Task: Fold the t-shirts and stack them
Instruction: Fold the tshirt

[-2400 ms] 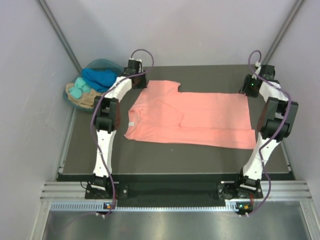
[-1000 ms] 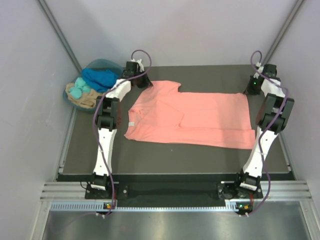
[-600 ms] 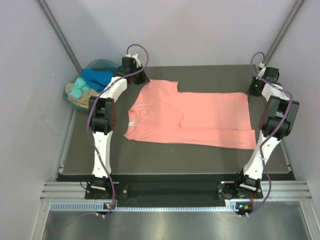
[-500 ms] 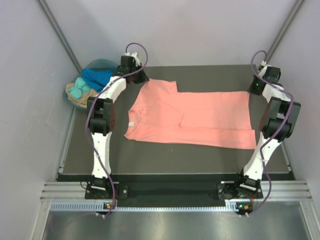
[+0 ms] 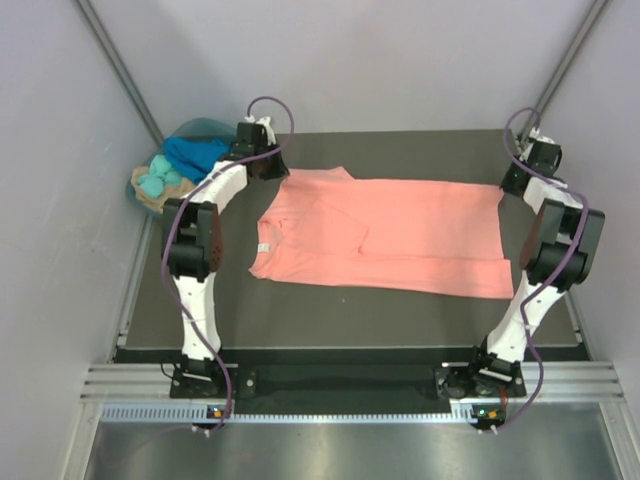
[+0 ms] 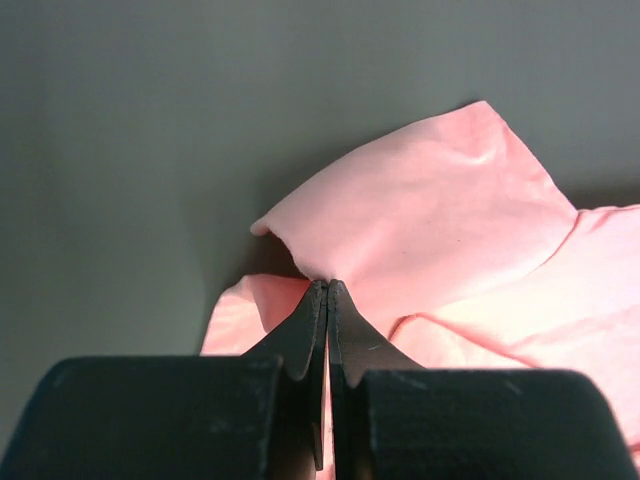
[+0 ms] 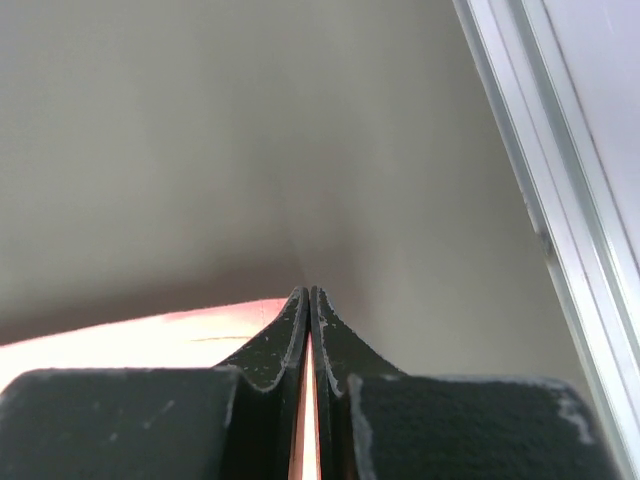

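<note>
At the far edge of the table [image 5: 350,310], the left gripper [image 6: 327,285] and right gripper [image 7: 308,292] are clamping shut on the pink t-shirt's [image 5: 385,235] far corners. Bare table is showing nearer. The shirt's far edge is running straighter than a moment ago.

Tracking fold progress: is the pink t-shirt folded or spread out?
Mostly spread: the pink t-shirt lies open across the table, one sleeve folded inward.

Dark tabletop [image 5: 350,315] carries one salmon-pink t-shirt [image 5: 420,235], spread flat lengthwise: collar toward left edge, hem toward right edge, lying nearer far edge than near edge.
</note>
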You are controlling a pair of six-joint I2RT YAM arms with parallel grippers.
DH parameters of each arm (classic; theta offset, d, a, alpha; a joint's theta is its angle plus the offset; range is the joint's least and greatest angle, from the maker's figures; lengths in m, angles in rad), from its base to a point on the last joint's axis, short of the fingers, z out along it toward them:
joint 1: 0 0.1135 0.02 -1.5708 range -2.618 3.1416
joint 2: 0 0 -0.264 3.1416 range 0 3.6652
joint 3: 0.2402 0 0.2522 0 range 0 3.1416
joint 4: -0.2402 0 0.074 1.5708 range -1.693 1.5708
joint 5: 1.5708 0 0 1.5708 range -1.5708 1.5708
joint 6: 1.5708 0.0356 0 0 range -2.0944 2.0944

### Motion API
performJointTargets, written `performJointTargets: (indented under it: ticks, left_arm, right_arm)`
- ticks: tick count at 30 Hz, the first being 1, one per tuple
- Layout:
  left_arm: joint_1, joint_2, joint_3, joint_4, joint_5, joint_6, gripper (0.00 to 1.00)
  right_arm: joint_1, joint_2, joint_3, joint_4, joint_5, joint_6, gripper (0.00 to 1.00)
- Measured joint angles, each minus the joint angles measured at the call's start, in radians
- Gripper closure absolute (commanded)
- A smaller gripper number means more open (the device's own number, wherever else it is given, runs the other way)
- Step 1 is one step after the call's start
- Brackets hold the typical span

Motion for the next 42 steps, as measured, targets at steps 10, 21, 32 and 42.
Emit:
performJointTargets:
  ticks: [10, 21, 32, 42]
  left_arm:
    - [-0.003, -0.167, -0.165, 0.013, -0.023, 0.019, 1.00]
    - [-0.011, -0.301, -0.349, -0.007, -0.048, 0.014, 1.00]
    - [-0.031, -0.406, -0.462, -0.093, -0.082, -0.008, 1.00]
    - [-0.035, -0.426, -0.539, -0.187, -0.115, -0.057, 1.00]
  right_arm:
    - [-0.004, -0.090, -0.086, -0.003, 0.038, 0.063, 1.00]
    - [-0.016, -0.185, -0.230, -0.053, 0.090, 0.124, 1.00]
    - [-0.031, -0.278, -0.318, -0.116, 0.133, 0.155, 1.00]
    - [-0.034, -0.360, -0.416, -0.142, 0.160, 0.176, 1.00]
